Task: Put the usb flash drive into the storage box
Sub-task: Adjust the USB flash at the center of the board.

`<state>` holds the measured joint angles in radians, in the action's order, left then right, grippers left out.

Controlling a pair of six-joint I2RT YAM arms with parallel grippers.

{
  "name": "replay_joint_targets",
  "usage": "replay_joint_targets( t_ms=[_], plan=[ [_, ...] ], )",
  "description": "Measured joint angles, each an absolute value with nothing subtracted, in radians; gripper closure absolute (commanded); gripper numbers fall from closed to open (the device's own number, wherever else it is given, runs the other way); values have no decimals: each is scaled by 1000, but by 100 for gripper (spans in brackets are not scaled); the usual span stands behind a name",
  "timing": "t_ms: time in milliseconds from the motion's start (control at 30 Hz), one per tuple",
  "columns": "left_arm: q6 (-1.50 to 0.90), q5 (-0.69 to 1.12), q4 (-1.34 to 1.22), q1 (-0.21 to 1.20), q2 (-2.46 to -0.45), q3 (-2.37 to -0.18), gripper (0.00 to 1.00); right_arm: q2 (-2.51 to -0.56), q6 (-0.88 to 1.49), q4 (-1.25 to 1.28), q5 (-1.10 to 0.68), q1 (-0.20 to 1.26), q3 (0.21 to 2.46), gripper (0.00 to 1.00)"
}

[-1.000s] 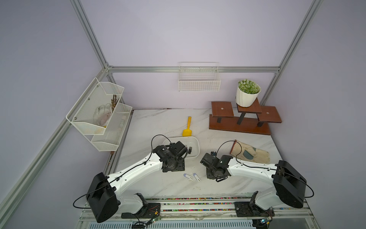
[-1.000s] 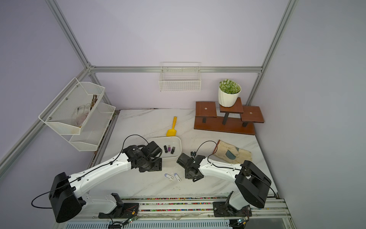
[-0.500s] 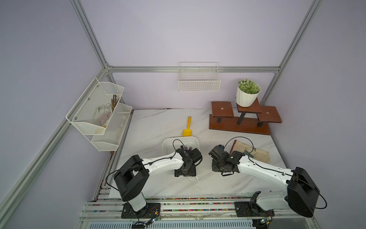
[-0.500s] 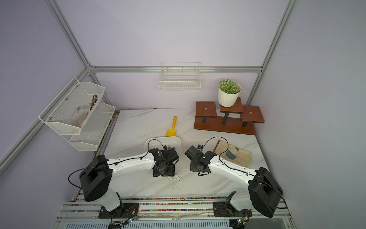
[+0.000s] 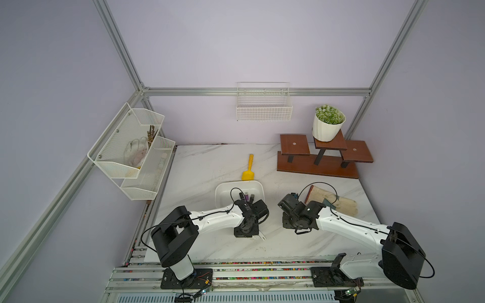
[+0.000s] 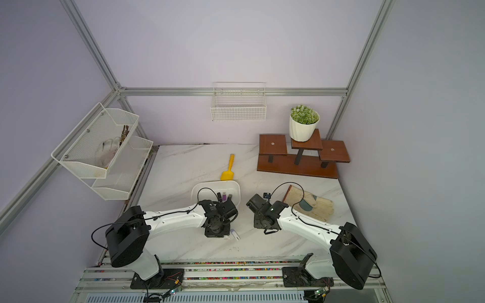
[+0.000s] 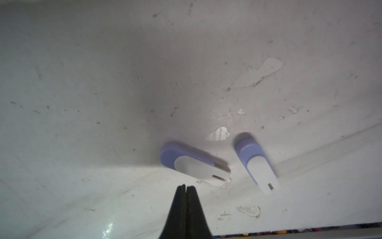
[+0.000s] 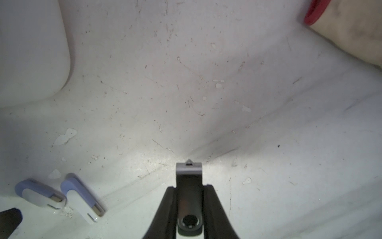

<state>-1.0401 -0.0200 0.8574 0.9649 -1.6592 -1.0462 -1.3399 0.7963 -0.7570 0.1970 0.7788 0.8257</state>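
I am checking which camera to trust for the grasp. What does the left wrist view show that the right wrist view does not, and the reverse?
Only the left wrist view: both jaws of the left gripper, shut with nothing between them.
Only the right wrist view: the right gripper shut on a dark flash drive, a corner of the storage box, the edge of a glove.
Both: two purple-and-white flash drives lying apart on the table.
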Motion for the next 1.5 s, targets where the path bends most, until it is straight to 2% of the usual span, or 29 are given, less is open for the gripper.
replay_joint_targets(
  t_ms=[567,1500],
  plan=[
    [-1028,7,863,963,-1732,-1050,100,-1340,780,-762,197,779,826,100],
    [-958,-41,850,877,-1742,-1065,100,-1340,780,-784,214,778,826,100]
  ],
)
